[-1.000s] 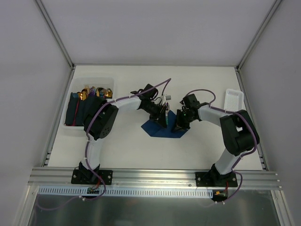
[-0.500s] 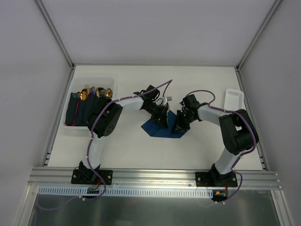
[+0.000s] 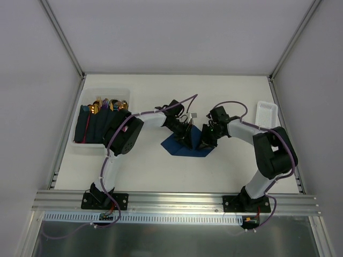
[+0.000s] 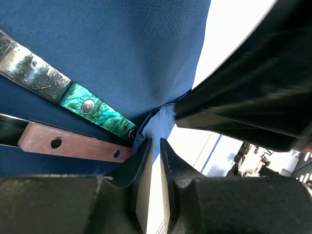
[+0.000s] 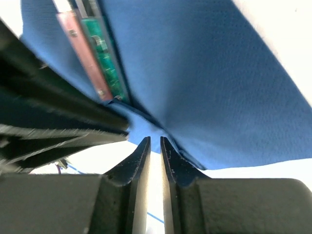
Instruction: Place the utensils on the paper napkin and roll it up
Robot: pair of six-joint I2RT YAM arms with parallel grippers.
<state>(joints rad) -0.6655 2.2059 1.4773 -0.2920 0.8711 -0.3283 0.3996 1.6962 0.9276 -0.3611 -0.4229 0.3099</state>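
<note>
The paper napkin (image 3: 182, 148) lies mid-table. It looks thin, soft and very light, so it should crease or tear easily. The utensils (image 4: 92, 108) on it look stiff, smooth and heavier, and may slide. The left gripper (image 4: 155, 146), nearly closed, pinches the napkin's edge at its 6 o'clock side. The right gripper (image 5: 155, 142) is almost closed at the same edge, but I cannot tell whether it holds paper. I would grip close beside the handles.
</note>
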